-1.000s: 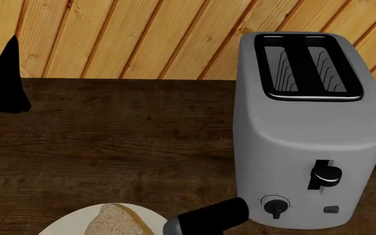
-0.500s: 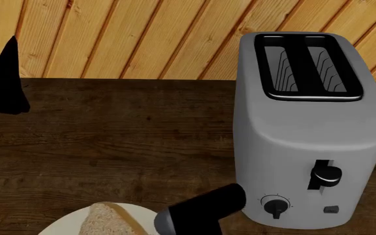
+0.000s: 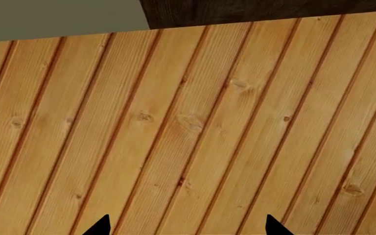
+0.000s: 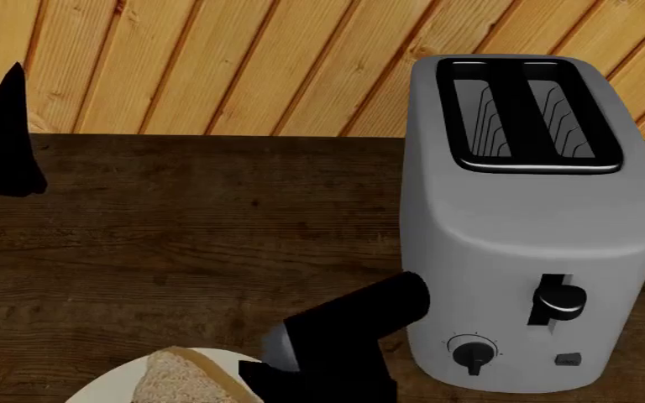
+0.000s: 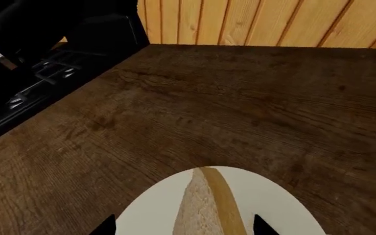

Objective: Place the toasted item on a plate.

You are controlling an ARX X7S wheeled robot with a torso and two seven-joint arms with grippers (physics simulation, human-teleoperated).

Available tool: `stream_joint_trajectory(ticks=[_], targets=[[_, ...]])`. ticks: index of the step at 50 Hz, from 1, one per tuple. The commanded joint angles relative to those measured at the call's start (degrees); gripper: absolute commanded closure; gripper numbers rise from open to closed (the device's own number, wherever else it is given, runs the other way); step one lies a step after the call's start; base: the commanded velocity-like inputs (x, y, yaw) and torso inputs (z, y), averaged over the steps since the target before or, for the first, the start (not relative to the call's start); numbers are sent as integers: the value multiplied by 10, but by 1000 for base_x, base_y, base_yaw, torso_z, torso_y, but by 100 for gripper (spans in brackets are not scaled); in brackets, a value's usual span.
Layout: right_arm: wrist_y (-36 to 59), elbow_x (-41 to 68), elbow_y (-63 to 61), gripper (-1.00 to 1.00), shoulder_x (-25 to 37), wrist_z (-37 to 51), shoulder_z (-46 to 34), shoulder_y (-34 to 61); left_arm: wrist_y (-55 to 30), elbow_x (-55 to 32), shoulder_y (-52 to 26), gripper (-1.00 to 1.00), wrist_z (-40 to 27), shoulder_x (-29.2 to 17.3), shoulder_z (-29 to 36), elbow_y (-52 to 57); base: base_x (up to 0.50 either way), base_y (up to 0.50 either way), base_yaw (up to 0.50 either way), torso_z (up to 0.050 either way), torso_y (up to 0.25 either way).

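Note:
The toasted item (image 4: 182,382), a pale slice with a tan crust, rests on the cream plate (image 4: 104,393) at the counter's near edge. In the right wrist view the slice (image 5: 207,210) lies on the plate (image 5: 149,210) between the two tips of my right gripper (image 5: 184,226). That gripper is open, with a gap on either side of the bread. In the head view only the dark right arm (image 4: 345,332) shows, just above and right of the plate. My left gripper (image 3: 186,226) is open and holds nothing. It faces the plank wall and sits at the far left (image 4: 3,143).
A grey two-slot toaster (image 4: 536,218) stands right of the plate, close to the right arm, and both its slots show only wire guides. A black appliance with grates (image 5: 37,73) borders the dark wood counter (image 4: 211,227). A plank wall (image 4: 244,59) runs behind.
The right arm has lifted and now shows higher in the head view. The slice has shifted slightly left on the plate. The left gripper has barely moved.

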Motion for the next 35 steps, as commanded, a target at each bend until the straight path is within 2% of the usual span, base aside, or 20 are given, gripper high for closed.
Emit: stream_joint_trajectory(ticks=[1,21,35], targets=[[-5,12,5,-100,11,13,-9,31,0,-2,-1,-100,-2,-1,0,1,0,0,0,0,0],[-8,20,6,-100,32,27,-18,78,3,-4,6,-100,-5,-4,-2,3,0,0,0,0,0],[-19,26,-15,-100,68,37,8,117,-13,-25,23,-100,-24,-23,-39,48,0,0,0,0,0]])
